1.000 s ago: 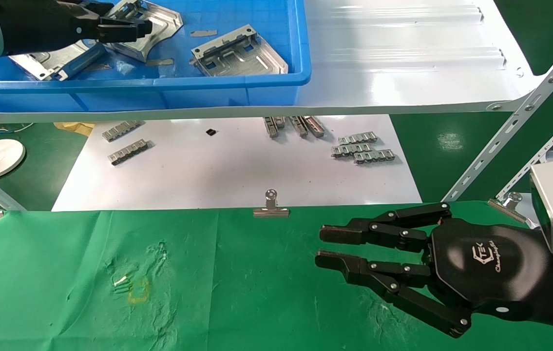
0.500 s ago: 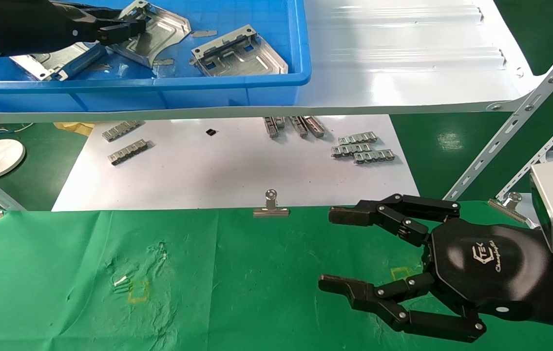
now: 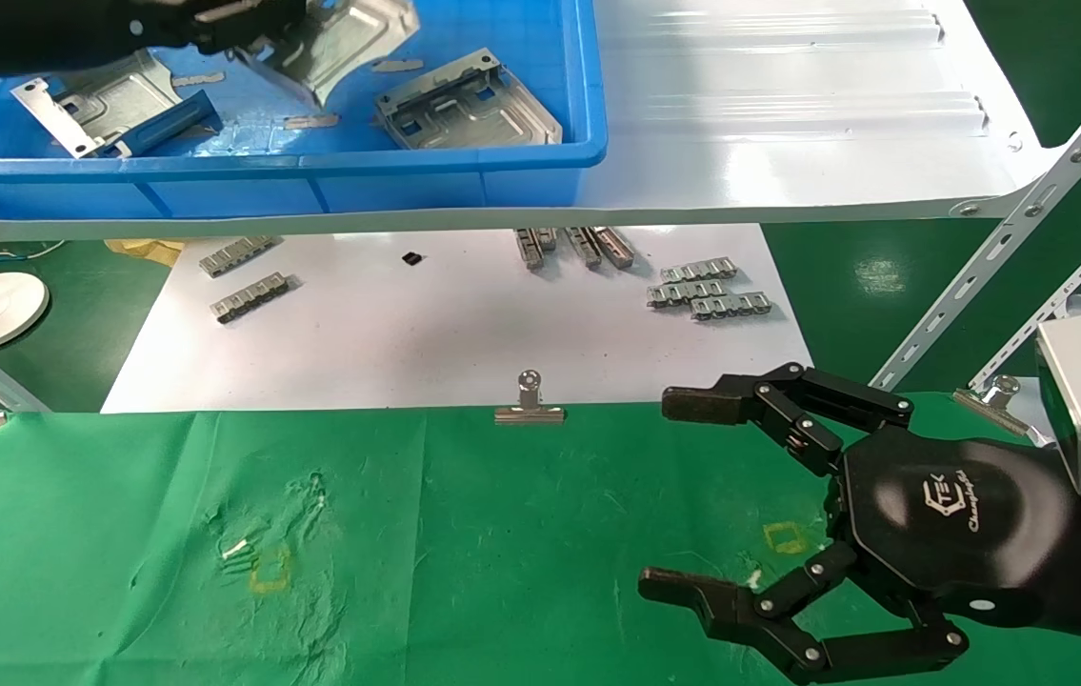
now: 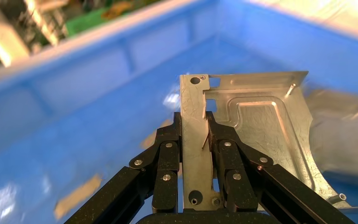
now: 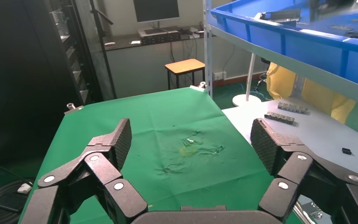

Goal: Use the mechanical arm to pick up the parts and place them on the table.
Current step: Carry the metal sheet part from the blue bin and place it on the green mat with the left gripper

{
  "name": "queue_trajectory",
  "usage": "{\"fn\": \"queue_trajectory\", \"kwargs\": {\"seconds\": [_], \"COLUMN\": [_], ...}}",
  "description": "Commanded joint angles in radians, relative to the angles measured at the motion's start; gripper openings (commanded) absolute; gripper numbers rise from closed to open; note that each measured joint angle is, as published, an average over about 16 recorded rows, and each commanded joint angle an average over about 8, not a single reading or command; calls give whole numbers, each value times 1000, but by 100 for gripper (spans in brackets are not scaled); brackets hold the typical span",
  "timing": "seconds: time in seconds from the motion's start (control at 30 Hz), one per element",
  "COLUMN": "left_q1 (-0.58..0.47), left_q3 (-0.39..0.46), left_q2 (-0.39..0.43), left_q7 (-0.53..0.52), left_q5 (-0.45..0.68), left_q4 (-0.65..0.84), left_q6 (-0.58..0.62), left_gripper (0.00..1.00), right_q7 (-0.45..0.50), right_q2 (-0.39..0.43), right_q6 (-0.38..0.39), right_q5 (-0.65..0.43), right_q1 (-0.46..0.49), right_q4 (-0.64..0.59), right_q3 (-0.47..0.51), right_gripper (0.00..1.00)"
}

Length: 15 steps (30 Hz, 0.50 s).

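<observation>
At the top left of the head view my left gripper is shut on one of the parts, a silver stamped plate, held tilted above the floor of the blue bin. In the left wrist view, the black fingers of that gripper clamp the flat rim of the plate. Two more parts lie in the bin. My right gripper hovers wide open and empty over the right side of the green table.
The bin sits on a glossy white shelf. Below it a white board carries grey link strips. A binder clip pins the cloth's far edge. Angled shelf struts rise at the right. Yellow squares mark the cloth.
My left gripper has raised the plate off the bin floor, up and to the right. My right gripper's fingers have spread from nearly together to wide open.
</observation>
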Motion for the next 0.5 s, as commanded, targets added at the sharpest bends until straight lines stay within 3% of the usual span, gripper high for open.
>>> {"fn": "queue_trajectory", "kwargs": {"seconds": [0.03,0.33,0.5], "left_q1": [-2,-3,5], "left_q3": [-16,-25,-6], "left_q2": [-9,-55,-80], "left_q7": [21,153,223], "left_q5": [-23,-50,-43], "left_q4": [-11,-62,-102], "left_q6": [32,327,414], "left_gripper": [0,0,0], "right_q7": [0,0,0], "right_q2": [0,0,0], "right_q6": [0,0,0], "right_q5": [0,0,0], "right_q1": [0,0,0], "right_q4": [0,0,0], "right_q3": [0,0,0], "right_gripper": [100,100,100]}}
